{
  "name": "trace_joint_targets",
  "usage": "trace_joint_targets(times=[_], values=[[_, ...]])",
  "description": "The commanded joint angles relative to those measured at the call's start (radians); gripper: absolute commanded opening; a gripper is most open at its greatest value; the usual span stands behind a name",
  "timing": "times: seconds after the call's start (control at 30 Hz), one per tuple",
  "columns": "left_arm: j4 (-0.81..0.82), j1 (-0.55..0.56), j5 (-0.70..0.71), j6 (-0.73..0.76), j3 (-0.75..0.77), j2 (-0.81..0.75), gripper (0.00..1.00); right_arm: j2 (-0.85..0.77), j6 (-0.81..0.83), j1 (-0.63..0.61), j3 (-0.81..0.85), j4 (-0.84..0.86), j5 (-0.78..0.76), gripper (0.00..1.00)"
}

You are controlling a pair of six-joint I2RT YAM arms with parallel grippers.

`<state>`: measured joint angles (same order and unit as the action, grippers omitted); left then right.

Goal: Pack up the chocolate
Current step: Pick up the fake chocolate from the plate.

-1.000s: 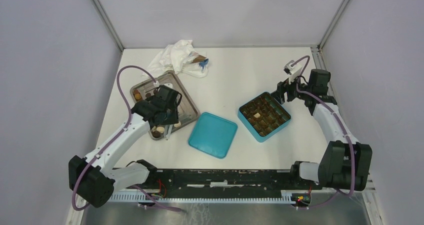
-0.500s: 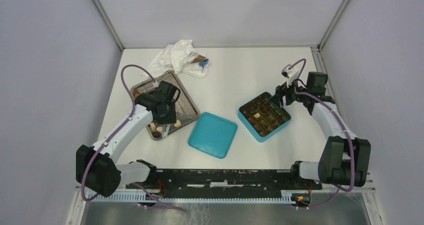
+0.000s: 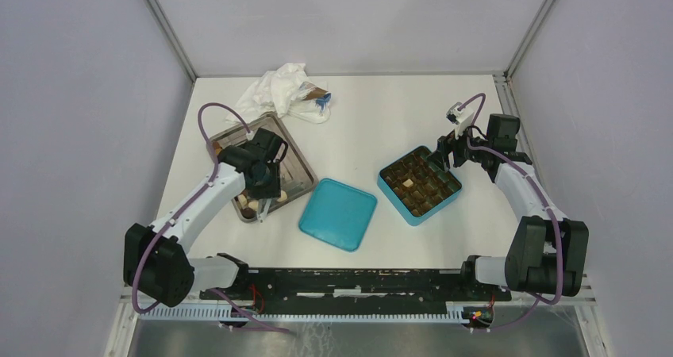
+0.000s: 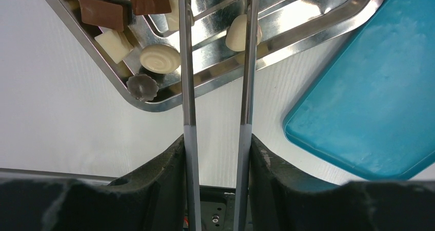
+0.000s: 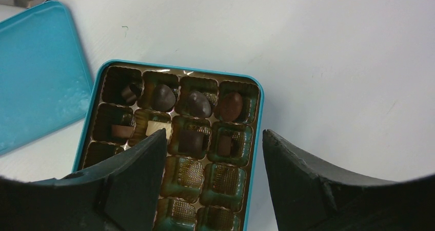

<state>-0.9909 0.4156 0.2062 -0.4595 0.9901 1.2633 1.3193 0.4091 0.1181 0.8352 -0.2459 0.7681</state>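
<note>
Left arm has pulled its elbow in over the rectangular steel tray; right arm has edged toward the open teal box. Left gripper: long metal tines apart, nothing visible between, tips cut off. Right gripper: jaws wide, empty, above the box, likely waiting. One flat teal lid lies between both, keeping cells reachable. Small brown and cream chocolate pieces: seven-plus on tray, about eight boxed.

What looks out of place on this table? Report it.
A crumpled white wrapper lies at the table's far edge, beyond the tray, like leftover litter. The lid lies askew between tray and box, both set at an angle. All visible chocolate sits in tray or box; none on the table.
</note>
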Motion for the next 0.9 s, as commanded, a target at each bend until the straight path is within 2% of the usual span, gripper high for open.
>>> trace_joint_targets(times=[0.0, 0.43, 0.87], values=[[0.011, -0.003, -0.015, 0.045, 0.033, 0.004, 0.48, -0.005, 0.011, 0.000, -0.005, 0.020, 0.023, 0.74], [-0.009, -0.004, 0.035, 0.045, 0.073, -0.013, 0.49, 0.000, 0.016, 0.000, -0.005, 0.018, 0.025, 0.74], [-0.005, -0.007, 0.038, 0.053, 0.045, 0.016, 0.49, 0.005, 0.019, 0.000, -0.005, 0.016, 0.026, 0.74]])
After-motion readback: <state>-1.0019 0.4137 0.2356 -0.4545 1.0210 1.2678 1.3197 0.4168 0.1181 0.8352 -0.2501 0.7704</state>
